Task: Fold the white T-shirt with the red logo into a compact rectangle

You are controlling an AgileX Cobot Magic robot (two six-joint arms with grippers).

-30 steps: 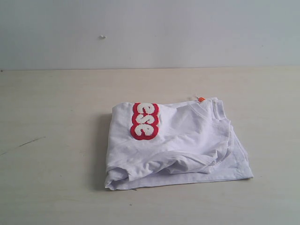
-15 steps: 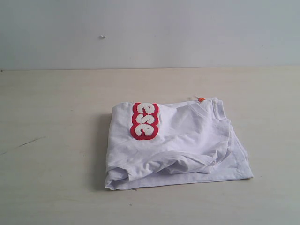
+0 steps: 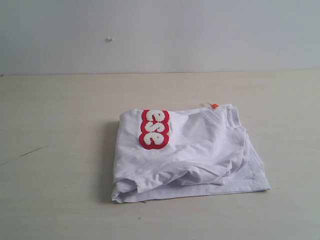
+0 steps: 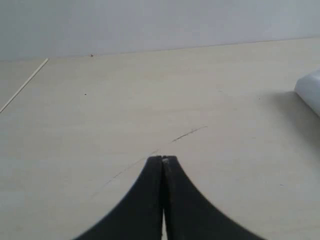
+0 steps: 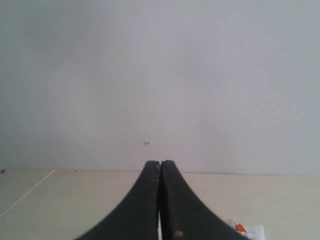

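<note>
The white T-shirt (image 3: 195, 155) lies folded mid-desk (image 3: 55, 150), its long axis roughly nine to three and its collar and orange tag (image 3: 214, 106) toward one o'clock. The red logo (image 3: 154, 129) runs twelve to six. The left jaws and right jaws are pressed together, gripping nothing.

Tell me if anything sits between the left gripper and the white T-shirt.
Nothing visible does. In the left wrist view only bare table with a thin dark scratch lies between the shut left gripper and the edge of the folded white T-shirt.
</note>
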